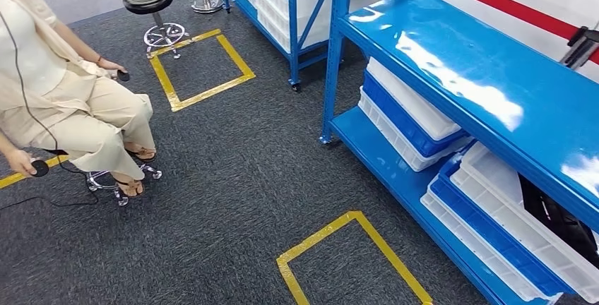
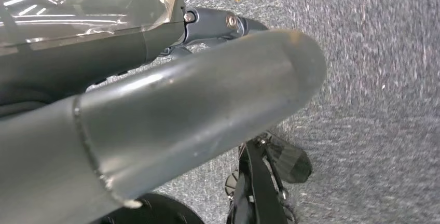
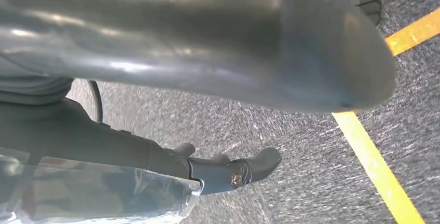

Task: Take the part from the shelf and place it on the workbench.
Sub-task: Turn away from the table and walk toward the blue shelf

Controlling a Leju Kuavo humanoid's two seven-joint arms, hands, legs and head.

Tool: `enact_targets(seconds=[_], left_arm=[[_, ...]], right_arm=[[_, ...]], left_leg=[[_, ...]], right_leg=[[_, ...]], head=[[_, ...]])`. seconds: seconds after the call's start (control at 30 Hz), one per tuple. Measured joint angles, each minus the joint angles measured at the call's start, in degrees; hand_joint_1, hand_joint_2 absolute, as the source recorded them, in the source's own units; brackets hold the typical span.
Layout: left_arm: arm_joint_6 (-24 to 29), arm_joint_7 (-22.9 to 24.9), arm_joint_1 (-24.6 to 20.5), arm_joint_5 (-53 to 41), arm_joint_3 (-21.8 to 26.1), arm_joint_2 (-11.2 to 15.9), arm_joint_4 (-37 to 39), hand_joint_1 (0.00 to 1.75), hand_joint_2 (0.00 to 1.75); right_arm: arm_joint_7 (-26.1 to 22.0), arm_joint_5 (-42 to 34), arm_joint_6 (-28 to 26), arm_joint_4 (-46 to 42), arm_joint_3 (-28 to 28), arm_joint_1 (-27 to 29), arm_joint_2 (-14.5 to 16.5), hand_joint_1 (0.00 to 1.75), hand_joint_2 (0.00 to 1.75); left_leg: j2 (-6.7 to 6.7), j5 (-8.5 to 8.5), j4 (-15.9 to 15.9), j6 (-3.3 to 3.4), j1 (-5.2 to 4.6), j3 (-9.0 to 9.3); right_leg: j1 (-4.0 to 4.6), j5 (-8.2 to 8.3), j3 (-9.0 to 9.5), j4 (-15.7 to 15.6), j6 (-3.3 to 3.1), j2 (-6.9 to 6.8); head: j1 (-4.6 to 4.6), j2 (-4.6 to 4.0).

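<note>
Two blue shelf units (image 1: pixel 487 86) stand from 12 to 4 o'clock in the head view, white and blue bins (image 1: pixel 417 121) stacked on the lower tier; a dark part (image 1: pixel 558 217) lies in the white bin (image 1: pixel 516 210) at 4 o'clock, mostly hidden under the shelf edge. Seated person (image 1: pixel 63 100) at 9 o'clock, stool (image 1: pixel 152 8) at 11. Wrist views add the left hand (image 2: pixel 207 99) and right hand (image 3: pixel 218 53), each holding nothing over grey carpet (image 1: pixel 240 171), fingers extended, not curled. Yellow tape squares (image 1: pixel 353 255) mark open floor at 6 and 11 o'clock.
</note>
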Motion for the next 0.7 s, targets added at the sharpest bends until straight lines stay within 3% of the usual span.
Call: enact_targets(seconds=[0.03, 0.07, 0.13, 0.17, 0.23, 0.3, 0.33, 0.4, 0.47, 0.53, 0.57, 0.6, 0.67, 0.7], left_arm=[[0.0, 0.0, 0.1, 0.0, 0.0, 0.0, 0.0, 0.00, 0.00], [0.0, 0.0, 0.2, 0.0, 0.0, 0.1, 0.0, 0.00, 0.00], [0.0, 0.0, 0.2, 0.0, 0.0, 0.2, 0.0, 0.00, 0.00], [0.0, 0.0, 0.2, 0.0, 0.1, 0.3, 0.0, 0.00, 0.00], [0.0, 0.0, 0.2, 0.0, 0.1, 0.4, 0.0, 0.00, 0.00], [0.1, 0.2, 0.1, -0.1, 0.1, 0.4, 0.0, 0.00, 0.00], [0.2, 0.3, 0.1, -0.1, 0.1, 0.4, 0.0, 0.00, 0.00], [0.3, 0.4, 0.1, -0.3, 0.0, 0.5, 0.0, 0.00, 0.00], [0.4, 0.6, 0.2, -0.3, 0.0, 0.5, 0.0, 0.00, 0.00], [0.4, 0.7, 0.2, -0.3, 0.0, 0.5, 0.0, 0.00, 0.00], [0.4, 0.8, 0.2, -0.3, 0.0, 0.5, 0.0, 0.00, 0.00], [0.4, 0.8, 0.1, -0.4, 0.0, 0.5, 0.0, 0.00, 0.00], [0.4, 0.9, 0.0, -0.4, 0.0, 0.5, 0.0, 0.00, 0.00], [0.4, 0.9, 0.0, -0.4, 0.0, 0.5, 0.0, 0.00, 0.00]], right_arm=[[0.1, 0.0, -0.1, 0.0, 0.0, 0.0, 0.1, 0.00, 0.00], [0.2, 0.0, -0.2, 0.0, 0.0, 0.1, 0.2, 0.00, 0.00], [0.2, 0.0, -0.3, 0.0, 0.0, 0.1, 0.2, 0.00, 0.00], [0.2, 0.0, -0.3, 0.0, 0.0, 0.1, 0.3, 0.00, 0.00], [0.2, 0.0, -0.3, 0.0, 0.0, -0.1, 0.5, 0.00, 0.00], [0.2, -0.1, -0.4, 0.0, 0.0, 0.0, 0.6, 0.00, 0.00], [0.2, -0.1, -0.4, 0.0, 0.0, 0.1, 0.6, 0.00, 0.00], [0.2, -0.3, -0.6, 0.0, 0.0, 0.2, 0.7, 0.00, 0.00], [0.3, -0.2, -1.0, 0.0, 0.0, 0.3, 0.7, 0.00, 0.00], [0.4, 0.1, -1.6, 0.0, 0.0, 0.3, 0.7, 0.00, 0.00], [0.5, 0.2, -1.9, 0.0, 0.0, 0.4, 0.6, 0.00, 0.00], [0.5, 0.3, -2.2, 0.0, 0.0, 0.5, 0.6, 0.00, 0.00], [0.5, 0.4, -2.5, 0.0, 0.0, 0.6, 0.5, 0.00, 0.00], [0.5, 0.5, -2.5, 0.0, 0.0, 0.5, 0.5, 0.00, 0.00]], left_leg=[[-0.22, -0.22, 2.0, 0.19, -0.03, -1.24], [-0.39, 0.74, 1.9, 0.46, -0.06, -1.52], [-1.54, 5.01, -3.9, 1.21, -0.15, 0.72], [-2.97, 6.70, -7.5, 1.62, -0.18, 2.26], [-4.89, 8.10, -11.7, 2.10, -0.40, 4.06], [-4.32, 8.20, -12.5, 2.39, -0.73, 4.31], [-3.64, 8.52, -12.9, 2.61, -0.75, 4.46], [-2.20, 9.16, -13.9, 3.12, -0.58, 4.77], [-0.58, 9.37, -14.3, 3.36, -0.60, 4.80], [0.85, 9.36, -14.3, 3.35, -0.67, 4.68], [1.35, 9.32, -14.3, 3.29, -0.65, 4.65], [1.71, 9.29, -14.3, 3.19, -0.58, 4.67], [2.17, 9.15, -14.2, 2.68, -0.50, 4.85], [2.29, 8.99, -14.1, 2.29, -0.56, 4.95]], right_leg=[[0.22, 0.01, -0.01, 0.0, -0.10, 0.76], [0.39, 0.02, 0.05, 0.0, -0.14, 1.55], [0.55, 0.04, 0.28, 0.0, -0.13, 3.03], [0.70, 0.06, 0.31, 0.1, -0.06, 3.65], [0.72, 0.21, 0.07, 0.1, 0.27, 4.76], [0.56, 0.55, -0.55, 0.0, 0.96, 5.86], [0.55, 0.56, -0.87, 0.2, 1.25, 5.78], [0.72, -0.85, -2.61, 2.9, 1.36, 3.60], [0.58, -3.89, -5.97, 9.6, 1.12, 0.83], [0.16, -5.72, -8.63, 15.1, 1.57, -0.05], [-0.12, -5.48, -8.47, 15.1, 2.10, -0.26], [-0.41, -4.48, -6.99, 12.8, 2.73, -0.49], [-0.82, -1.89, -2.22, 4.6, 3.64, -1.18], [-0.85, -0.97, -0.29, 1.4, 3.61, -1.42]], head=[[-0.01, 0.00], [-0.01, 0.00], [-0.01, 0.00], [0.03, 0.00], [0.07, 0.00], [0.04, 0.00], [0.06, 0.00], [0.27, 0.00], [0.55, 0.00], [0.65, 0.00], [0.65, 0.00], [0.66, 0.00], [0.71, 0.00], [0.73, 0.00]])
